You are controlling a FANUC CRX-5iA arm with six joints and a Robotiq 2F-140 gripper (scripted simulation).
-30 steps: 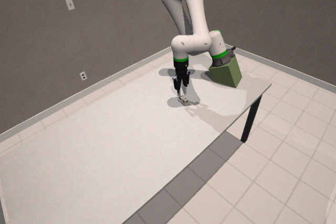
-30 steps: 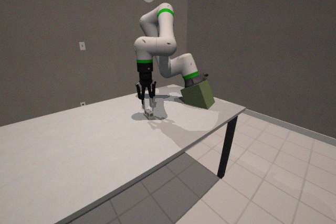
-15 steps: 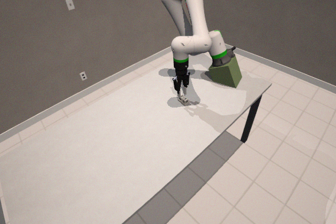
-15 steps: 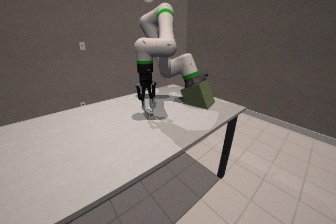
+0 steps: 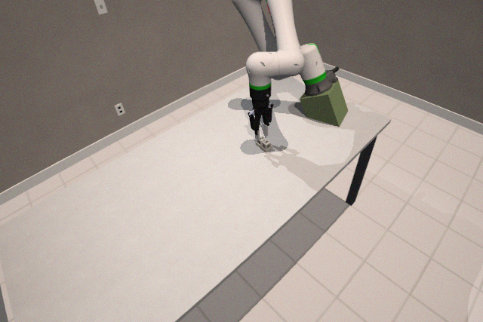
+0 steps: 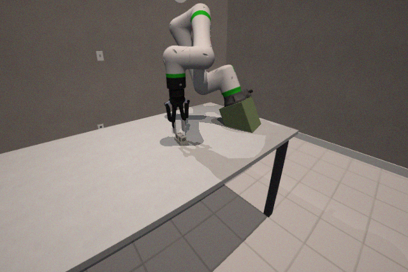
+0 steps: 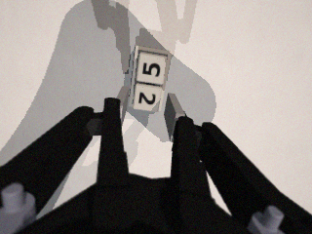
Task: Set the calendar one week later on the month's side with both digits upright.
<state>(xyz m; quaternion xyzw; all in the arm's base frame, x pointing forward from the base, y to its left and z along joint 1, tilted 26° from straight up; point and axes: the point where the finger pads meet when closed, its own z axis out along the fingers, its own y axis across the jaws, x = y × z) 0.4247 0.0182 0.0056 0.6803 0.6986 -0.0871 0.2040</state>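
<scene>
Wrist view: your pincer (image 5: 262, 137) (image 6: 179, 130) (image 7: 146, 100) is part-open, gripping nothing — it's around the 2 cube (image 5: 262, 140) (image 6: 178, 134) (image 7: 147, 98), with the 5 cube (image 5: 266, 143) (image 6: 182, 138) (image 7: 151, 69) alongside in the tray (image 5: 262, 148) (image 6: 178, 141) (image 7: 169, 59).
</scene>
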